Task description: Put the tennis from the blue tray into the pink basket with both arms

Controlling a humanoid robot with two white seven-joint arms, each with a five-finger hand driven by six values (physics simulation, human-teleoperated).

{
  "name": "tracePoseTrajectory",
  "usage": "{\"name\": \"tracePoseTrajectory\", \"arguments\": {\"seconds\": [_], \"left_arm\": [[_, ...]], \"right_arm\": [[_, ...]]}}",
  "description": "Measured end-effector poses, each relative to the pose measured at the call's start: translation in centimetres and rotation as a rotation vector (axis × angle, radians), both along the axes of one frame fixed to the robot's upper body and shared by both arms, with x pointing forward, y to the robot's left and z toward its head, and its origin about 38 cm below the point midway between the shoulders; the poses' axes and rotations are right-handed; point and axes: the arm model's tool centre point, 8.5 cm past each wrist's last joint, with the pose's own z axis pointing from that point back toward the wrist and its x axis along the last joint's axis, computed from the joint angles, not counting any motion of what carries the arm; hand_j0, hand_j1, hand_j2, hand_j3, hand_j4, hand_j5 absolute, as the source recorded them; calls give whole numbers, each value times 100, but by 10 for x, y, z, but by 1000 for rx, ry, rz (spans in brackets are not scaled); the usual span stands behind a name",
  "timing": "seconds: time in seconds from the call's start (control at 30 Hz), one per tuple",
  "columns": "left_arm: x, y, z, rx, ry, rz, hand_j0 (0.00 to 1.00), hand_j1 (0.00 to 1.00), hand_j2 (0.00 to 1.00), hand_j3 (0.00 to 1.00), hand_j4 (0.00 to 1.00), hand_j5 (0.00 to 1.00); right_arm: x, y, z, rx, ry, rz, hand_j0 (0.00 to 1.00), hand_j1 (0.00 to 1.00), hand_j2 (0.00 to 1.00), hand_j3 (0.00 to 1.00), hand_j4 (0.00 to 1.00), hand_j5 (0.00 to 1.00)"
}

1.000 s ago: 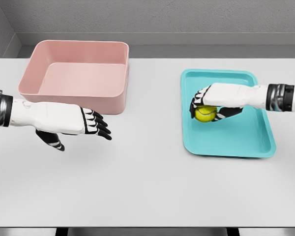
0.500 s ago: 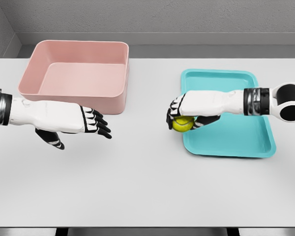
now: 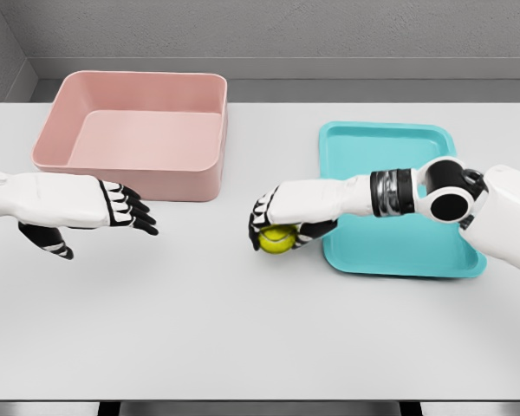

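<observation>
The pink basket (image 3: pixel 130 134) sits at the far left of the white bench (image 3: pixel 260 321), a deep rectangular tub with rounded corners; its whole floor shows and holds nothing. The blue tray (image 3: pixel 399 199) lies at the right, shallow and flat, and the part of its floor that can be seen is bare. The right forearm crosses its near-left portion and hides a strip of it, and the white upper arm at the right edge of the view covers part of the tray's right side.

The tennis ball (image 3: pixel 277 239) is off the tray, over the open bench between the two containers, just left of the tray's left rim and well to the right of the basket's near right corner. The right hand (image 3: pixel 282 217) is closed over it from above, fingers (image 3: pixel 262 218) curled down around its top and left side, so only the lower yellow-green half shows. Whether the ball touches the bench or is held just above it cannot be told. Being round, it has no long axis, and its seam is too small to make out.

The left hand (image 3: pixel 104 208) hovers at the near left, below the basket's front wall, fingers extended and lightly spread toward the right, holding nothing. Its arm is cut off by the left edge.
</observation>
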Motion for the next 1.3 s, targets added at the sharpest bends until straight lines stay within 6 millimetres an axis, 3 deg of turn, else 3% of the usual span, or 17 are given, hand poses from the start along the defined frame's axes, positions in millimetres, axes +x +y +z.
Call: {"name": "tracePoseTrajectory", "arguments": {"seconds": [0.47,0.77,0.83,0.87,0.9,1.23,1.3], "left_arm": [[0,1,0,1,-1,1,100,100,100,100,100,100],[0,1,0,1,0,3,100,100,100,100,100,100],[0,1,0,1,1,3,100,100,100,100,100,100],[0,1,0,1,1,3,100,100,100,100,100,100],[0,1,0,1,1,3,100,100,100,100,100,100],[0,2,3,-4,-7,5,100,100,100,100,100,100],[0,1,4,-4,-9,5,100,100,100,100,100,100]], "right_arm": [[-5,46,-31,-33,56,44,54,54,54,54,54,54],[-7,56,-35,-42,60,59,55,55,55,55,55,55],[-7,56,-35,-47,61,57,63,63,63,63,63,63],[-7,56,-36,-49,62,57,90,90,90,90,90,90],[-7,56,-36,-51,63,55,96,96,96,96,96,96],[-5,56,-35,-58,66,39,100,100,100,100,100,100],[1,52,-24,-61,37,36,100,100,100,100,100,100]]}}
